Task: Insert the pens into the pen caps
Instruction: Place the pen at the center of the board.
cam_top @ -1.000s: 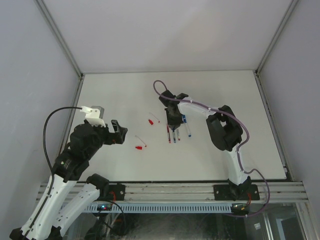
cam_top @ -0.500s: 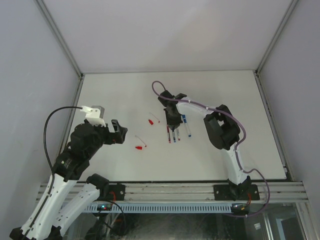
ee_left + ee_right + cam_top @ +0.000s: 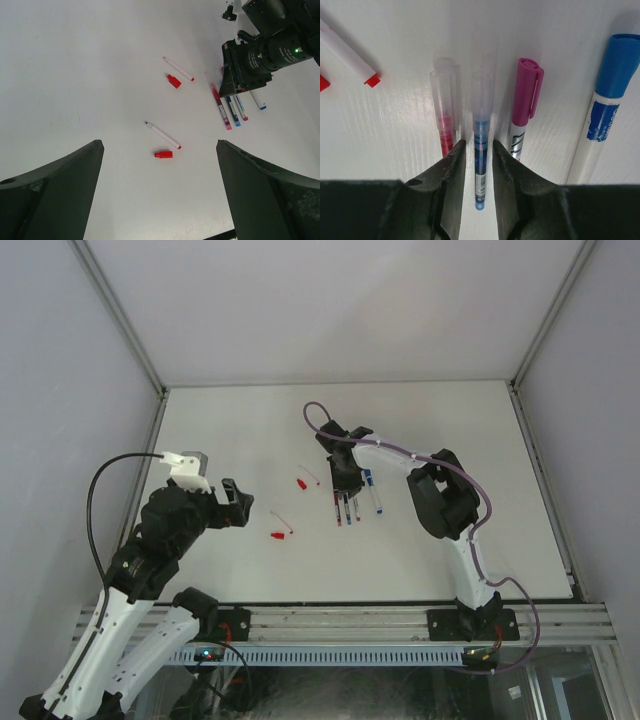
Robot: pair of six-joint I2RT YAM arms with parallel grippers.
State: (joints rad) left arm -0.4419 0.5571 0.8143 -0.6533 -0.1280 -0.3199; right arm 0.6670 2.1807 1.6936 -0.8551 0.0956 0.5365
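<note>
In the middle of the top view, a row of pens (image 3: 347, 511) is being hovered over by the right gripper (image 3: 346, 492). In the right wrist view its jaws are being held a little apart around the blue pen (image 3: 480, 132). Thin gaps are showing on both sides, so nothing is being gripped. The left gripper (image 3: 238, 503) is being held wide open and empty at the left.

On the white table (image 3: 75, 60), left of the row, the upper pen (image 3: 178, 69) is lying beside the upper cap (image 3: 174, 81). Below them the lower pen (image 3: 162, 135) is lying near the lower cap (image 3: 163, 154).

The red pen (image 3: 446, 130) and the pink pen (image 3: 522, 115) are lying very close, so they could be bumped and rolled if the jaws are swung sideways.

In the right wrist view the near ends of the red and pink pens are being hidden by the fingers (image 3: 445, 200). Whether the clear caps are pushed fully on cannot be told.
</note>
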